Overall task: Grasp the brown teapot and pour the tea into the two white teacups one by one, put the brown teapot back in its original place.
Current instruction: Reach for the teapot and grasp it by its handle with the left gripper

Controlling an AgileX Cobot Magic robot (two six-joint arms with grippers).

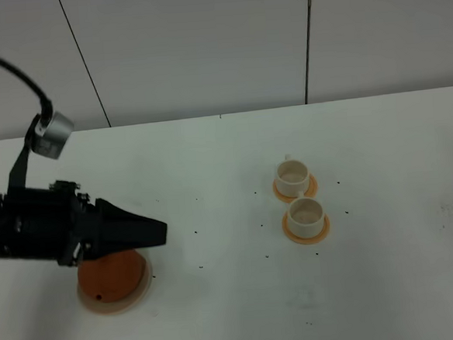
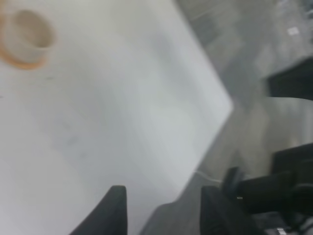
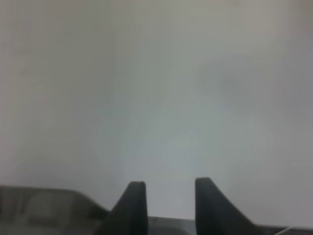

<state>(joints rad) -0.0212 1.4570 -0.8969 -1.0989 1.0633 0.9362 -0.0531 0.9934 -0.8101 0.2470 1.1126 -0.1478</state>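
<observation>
Left arm reaches in from the left side of the white table (image 1: 210, 163), black and low. The left gripper (image 1: 158, 233) hangs over the top of the brown teapot (image 1: 113, 277). In its own wrist view the left gripper (image 2: 164, 196) is plainly released: two dark fingers (image 2: 116, 208) spread wide, bare table between them, nothing held.

The teapot sits at near left on its beige coaster (image 1: 131, 301). The arm covers its upper part, so lid and handle are hidden, and whether the arm touches the pot I cannot tell.

Right of centre, well apart from the pot, the two white teacups stand upright. The far teacup (image 1: 291, 175) and the near teacup (image 1: 305, 213) are just beside each other, each on its own orange saucer (image 1: 307, 240), and both show pale insides from above.

The left wrist view catches one blurred teacup (image 2: 30, 30) on a saucer (image 2: 24, 62); which of the two it is, I cannot tell. To one side of it the table edge drops to a grey floor (image 2: 254, 98).

The right gripper (image 3: 169, 188) doesn't show in the high view. Its wrist view has it released too, two dark fingers (image 3: 136, 205) apart over plain white table, holding nothing.
</observation>
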